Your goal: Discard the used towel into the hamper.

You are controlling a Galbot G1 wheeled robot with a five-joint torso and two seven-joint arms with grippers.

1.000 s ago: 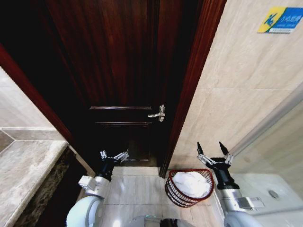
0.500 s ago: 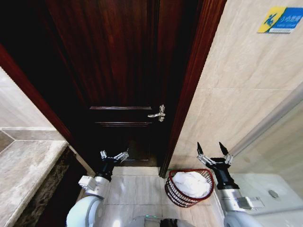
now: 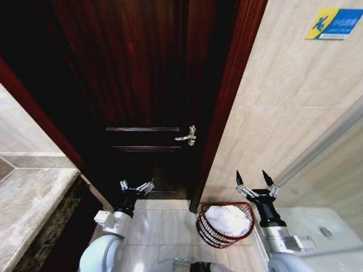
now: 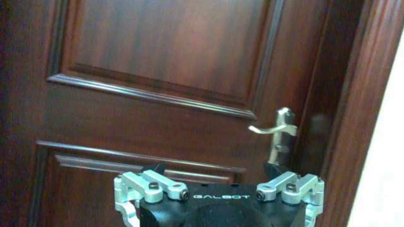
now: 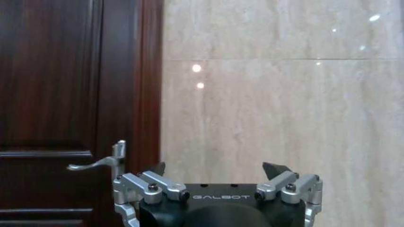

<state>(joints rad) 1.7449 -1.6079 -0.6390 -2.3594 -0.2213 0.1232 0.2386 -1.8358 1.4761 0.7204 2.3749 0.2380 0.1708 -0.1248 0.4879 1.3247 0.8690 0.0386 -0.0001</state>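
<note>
The hamper [image 3: 211,232], a small round red-brown wire basket, stands on the tiled floor by the door frame. A crumpled white towel [image 3: 229,219] lies inside it. My right gripper [image 3: 253,177] is raised beside and above the hamper's right rim, fingers spread open and holding nothing; in the right wrist view my right gripper [image 5: 218,166] points at the beige wall. My left gripper [image 3: 136,185] hovers open and holding nothing in front of the dark door, left of the hamper, and faces the door panel in the left wrist view [image 4: 215,166].
A dark wooden door [image 3: 142,85] with a silver lever handle [image 3: 189,136] fills the middle. Beige tiled wall [image 3: 295,102] runs on the right, with a blue sign [image 3: 334,22] high up. A marble counter [image 3: 28,209] sits at the left. Pale floor tiles [image 3: 161,226] lie between my arms.
The whole head view has shifted slightly, so the camera moved a little. Both grippers and the towel in the hamper stay as they were.
</note>
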